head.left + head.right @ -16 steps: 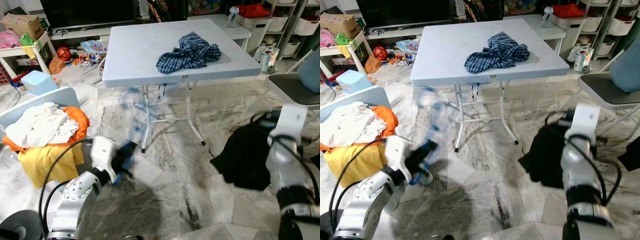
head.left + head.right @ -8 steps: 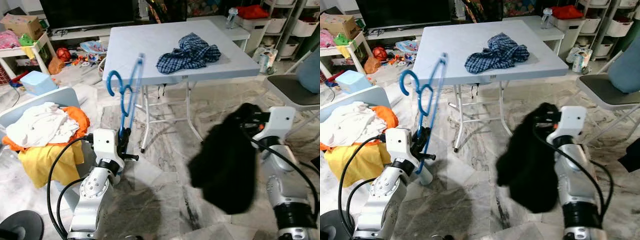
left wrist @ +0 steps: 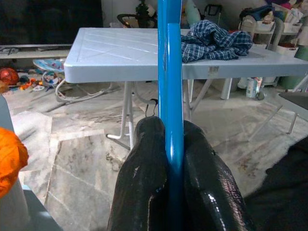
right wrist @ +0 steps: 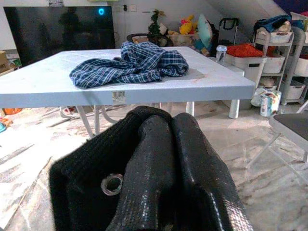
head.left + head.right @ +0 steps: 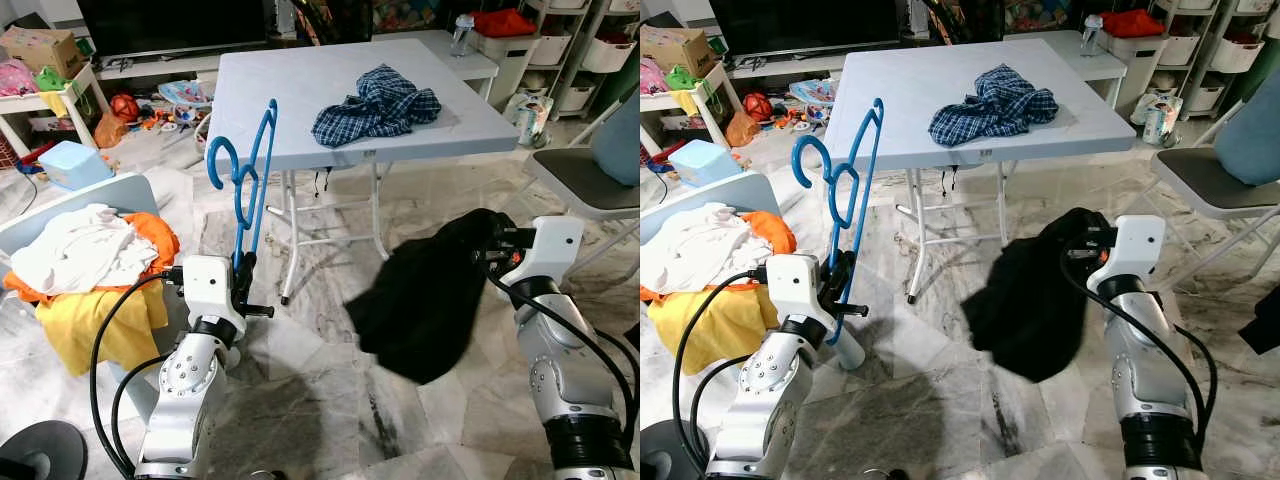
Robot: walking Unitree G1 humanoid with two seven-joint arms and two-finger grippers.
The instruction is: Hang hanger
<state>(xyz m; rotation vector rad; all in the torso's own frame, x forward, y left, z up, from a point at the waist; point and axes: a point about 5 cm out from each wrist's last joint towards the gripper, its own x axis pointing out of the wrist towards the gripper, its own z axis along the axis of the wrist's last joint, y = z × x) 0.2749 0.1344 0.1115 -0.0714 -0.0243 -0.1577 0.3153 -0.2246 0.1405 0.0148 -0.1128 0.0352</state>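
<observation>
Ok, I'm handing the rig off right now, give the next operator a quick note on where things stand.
Left gripper: shut on the blue hanger, held upright in front of the white table.
Right gripper: shut on the black garment, which hangs above the floor beside the hanger.
Done: both items picked up.
Left: garment is not yet on the hanger; nothing is hung.
The plaid shirt lies untouched on the table.

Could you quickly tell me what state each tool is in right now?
Left tool: closed on the blue hanger.
Right tool: closed on the black garment.
</observation>
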